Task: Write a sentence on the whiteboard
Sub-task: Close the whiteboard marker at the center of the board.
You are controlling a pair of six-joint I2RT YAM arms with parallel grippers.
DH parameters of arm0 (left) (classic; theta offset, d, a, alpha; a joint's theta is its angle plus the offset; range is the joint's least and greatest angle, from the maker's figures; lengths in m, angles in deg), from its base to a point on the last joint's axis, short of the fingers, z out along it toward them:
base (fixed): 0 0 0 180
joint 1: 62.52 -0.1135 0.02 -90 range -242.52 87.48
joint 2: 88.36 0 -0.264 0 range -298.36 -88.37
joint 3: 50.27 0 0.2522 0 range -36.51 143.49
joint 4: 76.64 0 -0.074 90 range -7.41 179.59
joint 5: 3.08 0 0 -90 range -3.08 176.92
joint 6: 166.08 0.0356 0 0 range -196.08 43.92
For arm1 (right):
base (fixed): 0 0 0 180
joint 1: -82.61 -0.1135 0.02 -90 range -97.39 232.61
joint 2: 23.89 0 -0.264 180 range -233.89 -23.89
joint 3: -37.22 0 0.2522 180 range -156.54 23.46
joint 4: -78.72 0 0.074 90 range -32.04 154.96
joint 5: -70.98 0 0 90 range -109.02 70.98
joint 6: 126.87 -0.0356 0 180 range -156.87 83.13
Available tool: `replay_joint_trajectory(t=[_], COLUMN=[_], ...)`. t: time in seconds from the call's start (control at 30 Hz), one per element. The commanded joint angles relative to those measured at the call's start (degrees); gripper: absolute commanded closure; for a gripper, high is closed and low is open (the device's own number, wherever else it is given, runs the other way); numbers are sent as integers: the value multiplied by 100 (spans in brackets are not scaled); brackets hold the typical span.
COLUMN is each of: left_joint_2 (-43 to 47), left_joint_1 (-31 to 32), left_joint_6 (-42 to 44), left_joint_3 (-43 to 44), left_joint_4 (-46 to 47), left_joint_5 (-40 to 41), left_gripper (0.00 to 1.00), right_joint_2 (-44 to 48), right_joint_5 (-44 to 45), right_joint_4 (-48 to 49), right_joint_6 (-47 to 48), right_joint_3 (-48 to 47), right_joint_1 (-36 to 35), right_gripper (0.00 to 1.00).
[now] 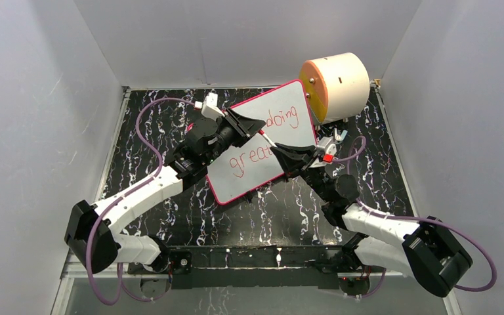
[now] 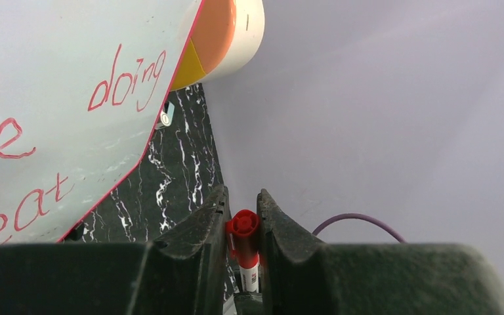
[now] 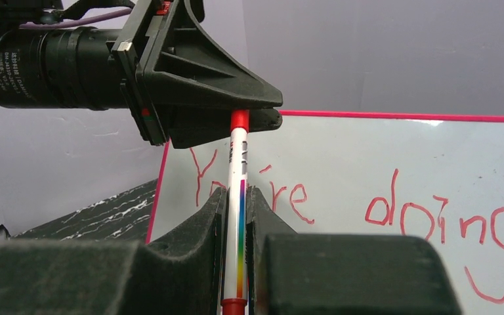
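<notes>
Closest to us, the right gripper (image 3: 237, 191) has its two dark fingers pressed together on the white barrel of a marker (image 3: 239, 177), pinching it around the middle, where the rainbow stripe runs. The pen rises straight out from between those fingers. At its far end the left gripper (image 3: 262, 110) comes in from the opposite side, and its fingers are closed on the red cap (image 2: 243, 226) (the left wrist view shows the cap squeezed tight between both pads). So both grippers hold the one marker, tip to tip and just apart from each other, above the board.

Beyond and beneath the two grippers we see the whiteboard (image 1: 249, 180), its glossy face turned up and its thin pink-red frame skewed against the edges of the black marbled table (image 1: 289, 210). The sentence (image 3: 433, 223) is on it in red handwriting: "You're doing" on the upper line, partly hidden behind the right gripper's fingers, and "great" below it, running up to the right gripper's fingers.

Past the board's far corner, to the right of both grippers, sits a cream cylinder (image 1: 341, 82) with an orange face turned toward the board. We cannot tell whether the corner touches it. Grey walls close the scene behind.
</notes>
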Motion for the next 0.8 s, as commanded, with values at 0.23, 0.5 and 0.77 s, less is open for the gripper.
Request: replay_joint_trajectory(t=[0.23, 0.5, 0.77], left_joint_2=[39, -81, -51], left_joint_1=[253, 508, 683], left_joint_6=[-333, -261, -180], left_joint_3=[-543, -688, -1103], left_joint_4=[980, 1312, 1671], left_joint_5=[-694, -718, -703], left_gripper=[100, 100, 100], right_joint_2=[-557, -835, -1026], right_joint_5=[1010, 876, 276], right_joint_4=[1043, 1031, 1357], right_joint_6=[-720, -1668, -2761], right_joint_3=[-658, -929, -943], right_joint_1=[20, 192, 783], right_gripper=[100, 100, 100])
